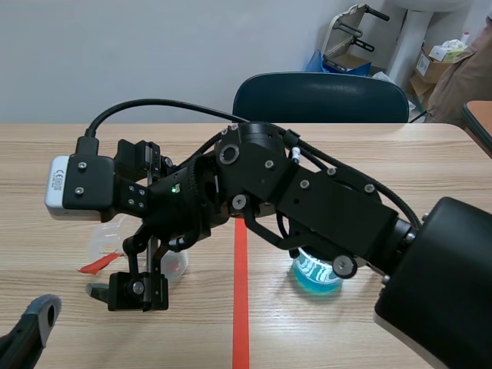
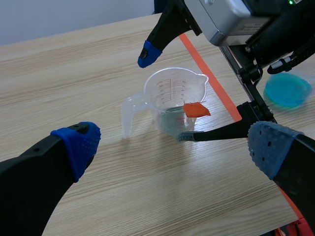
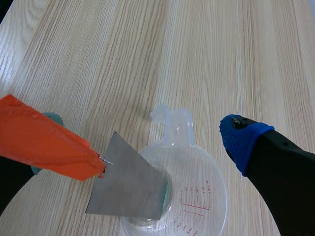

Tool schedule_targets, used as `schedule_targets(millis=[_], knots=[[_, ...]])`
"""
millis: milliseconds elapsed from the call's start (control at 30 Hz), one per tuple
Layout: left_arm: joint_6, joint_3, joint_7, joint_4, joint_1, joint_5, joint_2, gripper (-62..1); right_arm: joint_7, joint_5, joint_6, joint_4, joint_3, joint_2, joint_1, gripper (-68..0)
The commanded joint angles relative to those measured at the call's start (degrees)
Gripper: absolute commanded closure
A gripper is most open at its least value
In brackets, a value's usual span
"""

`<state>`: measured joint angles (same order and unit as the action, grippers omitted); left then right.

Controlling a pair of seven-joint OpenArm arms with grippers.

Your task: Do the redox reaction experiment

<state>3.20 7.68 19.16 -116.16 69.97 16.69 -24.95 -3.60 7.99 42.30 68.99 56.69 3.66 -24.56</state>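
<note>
Wide open, my right gripper (image 2: 166,95) hangs over the clear measuring cup (image 3: 202,196), one finger on each side of it and neither pressing on it. Between those fingers a grey metal sheet (image 3: 129,183) stands tilted in the cup. Its lower edge is down inside, and its upper corner carries an orange tab (image 3: 44,142) that sticks out past the rim. That tab lies right by my grey-green-padded finger; I cannot tell whether the two touch, as the tab covers most of the pad. The cup's handle points away from the right wrist, ahead of the gripper.

My left gripper (image 2: 174,144) is also spread wide and holds nothing, well above the wooden table (image 2: 74,73). The cup stands just ahead of it, with my right arm's lower finger lying between the two. Farther ahead and off to this gripper's right, beyond the orange tape line (image 2: 212,78), sits a round dish of blue liquid (image 2: 288,91). Past the table's far edge stands a dark chair (image 1: 319,96).
</note>
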Motion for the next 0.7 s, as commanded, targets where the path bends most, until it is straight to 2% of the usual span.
schedule_targets(millis=[0,367,467,600,667], knots=[[0.1,0.0,0.7,-1.3,0.3,0.0,0.0,-62.3,-0.8,-0.7,0.4,0.5,-0.6,0.0,-0.9,-67.9],[0.1,0.0,0.7,-1.3,0.3,0.0,0.0,-62.3,-0.9,-1.6,0.4,0.6,-0.6,0.8,-0.8,-67.9],[0.1,0.0,0.7,-1.3,0.3,0.0,0.0,-62.3,-1.5,-5.0,-0.3,0.9,-0.6,2.9,-0.8,-67.9],[0.1,0.0,0.7,-1.3,0.3,0.0,0.0,-62.3,-2.7,-9.1,-0.9,3.9,-1.3,7.5,1.2,-67.9],[0.2,0.0,0.7,-1.3,0.3,0.0,0.0,-62.3,-3.5,-10.0,-2.4,6.7,-2.0,10.3,3.2,-67.9]])
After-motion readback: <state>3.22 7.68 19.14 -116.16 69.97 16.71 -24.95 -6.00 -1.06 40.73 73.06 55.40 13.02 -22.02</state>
